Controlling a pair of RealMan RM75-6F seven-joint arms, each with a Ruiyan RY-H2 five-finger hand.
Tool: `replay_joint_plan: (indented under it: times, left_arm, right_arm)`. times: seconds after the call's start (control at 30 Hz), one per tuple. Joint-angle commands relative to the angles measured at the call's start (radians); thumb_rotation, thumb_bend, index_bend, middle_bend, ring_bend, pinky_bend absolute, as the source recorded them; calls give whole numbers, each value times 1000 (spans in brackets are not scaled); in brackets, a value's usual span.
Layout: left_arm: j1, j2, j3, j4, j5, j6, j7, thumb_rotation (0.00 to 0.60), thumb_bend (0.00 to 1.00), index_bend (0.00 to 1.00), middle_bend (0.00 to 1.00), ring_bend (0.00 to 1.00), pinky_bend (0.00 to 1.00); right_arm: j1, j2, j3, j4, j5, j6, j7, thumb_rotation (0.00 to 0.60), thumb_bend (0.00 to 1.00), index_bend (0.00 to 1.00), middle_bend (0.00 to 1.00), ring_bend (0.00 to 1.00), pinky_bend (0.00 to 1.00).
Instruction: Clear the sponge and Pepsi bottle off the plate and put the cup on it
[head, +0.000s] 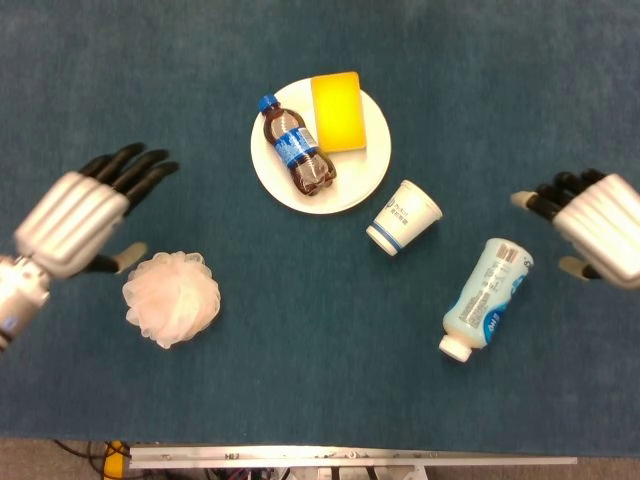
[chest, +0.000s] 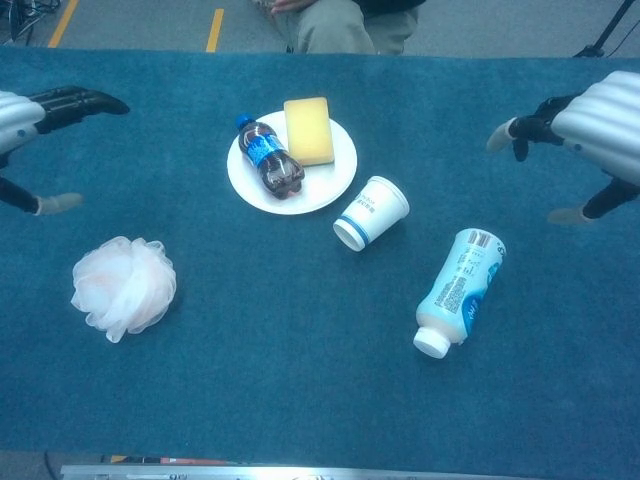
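A white plate (head: 360, 190) (chest: 338, 185) carries a yellow sponge (head: 337, 111) (chest: 308, 130) and a small Pepsi bottle (head: 297, 158) (chest: 268, 159) lying with its blue cap to the upper left. A white paper cup (head: 403, 217) (chest: 370, 212) lies on its side just right of the plate, mouth toward the back right. My left hand (head: 85, 212) (chest: 35, 115) hovers open at the left, above the pouf. My right hand (head: 590, 225) (chest: 590, 130) hovers open at the right edge, holding nothing.
A pale pink bath pouf (head: 171, 297) (chest: 123, 286) sits at the front left. A light blue and white bottle (head: 487, 297) (chest: 459, 290) lies on its side at the front right, cap toward the front. Blue cloth covers the table (head: 320, 380).
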Motion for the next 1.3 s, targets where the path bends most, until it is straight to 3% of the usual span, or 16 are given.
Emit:
replay_joint_plan:
  times: [0.03, 0.7, 1.3]
  left_arm:
    - [-64, -48, -17, 60, 29, -49, -38, 600, 297, 47, 62, 0, 161]
    - [-313, -313, -55, 371, -6, -213, -63, 600, 297, 38, 19, 0, 138]
    - [-424, -498, -49, 596, -92, -310, -53, 600, 297, 39, 19, 0, 136]
  right_arm:
    - [-27, 16, -8, -5, -4, 22, 12, 600, 0, 281, 431, 358, 514]
    - [-119, 45, 8, 32, 5, 70, 82, 600, 0, 281, 431, 357, 514]
    - [-146, 55, 28, 52, 12, 62, 115, 600, 0, 281, 431, 357, 514]
